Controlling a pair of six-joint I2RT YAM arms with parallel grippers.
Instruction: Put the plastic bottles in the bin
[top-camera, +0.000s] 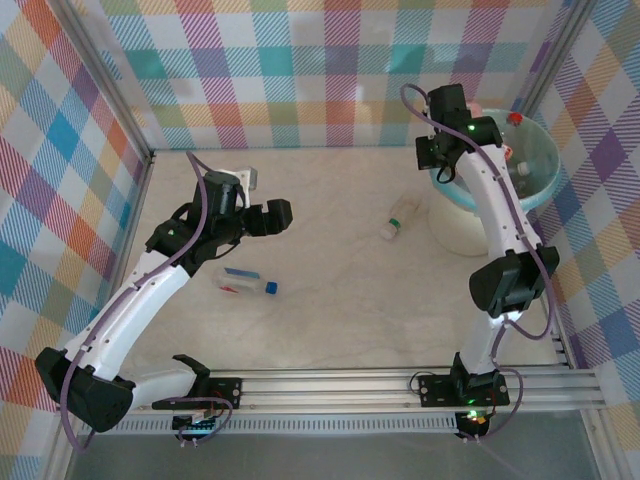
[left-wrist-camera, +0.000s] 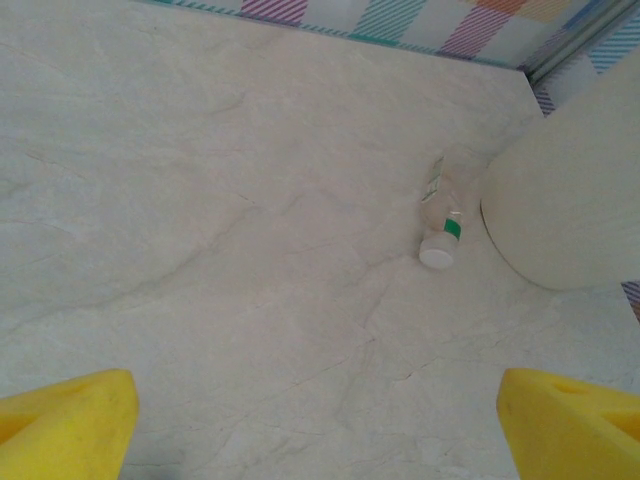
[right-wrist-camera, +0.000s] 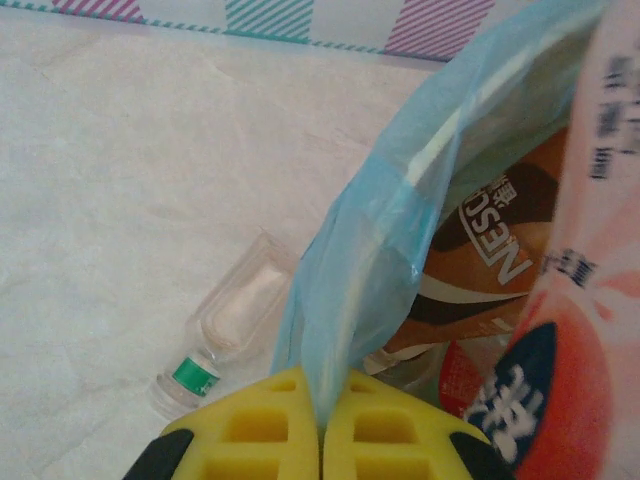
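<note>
Nearest the arm bases and well left of the bin (top-camera: 460, 238), a blue-capped bottle (top-camera: 248, 281) lies flat on the table (top-camera: 330, 310). A little beyond it, also well left of the bin, hangs the left gripper (left-wrist-camera: 320, 440). From overhead its jaws are hard to read, but its own camera shows the yellow fingers (left-wrist-camera: 65, 420) spread wide with nothing between them. Just beside the bin's left foot a clear bottle (top-camera: 399, 218) lies on its side; from above it is a pale shape, while the wrist views bring out its white cap (left-wrist-camera: 436, 256) and green band (right-wrist-camera: 190, 375). The right gripper (right-wrist-camera: 320, 435) sits at the bin's left rim, jaws closed tight. The blue bag (right-wrist-camera: 370, 250) runs down into the seam between them; whether the film is nipped I cannot tell. Inside the bin, the overhead view gives a red cap (top-camera: 515, 119); the right wrist view shows a brown-labelled bottle (right-wrist-camera: 490, 250) and a pink-labelled bottle (right-wrist-camera: 585, 330).
</note>
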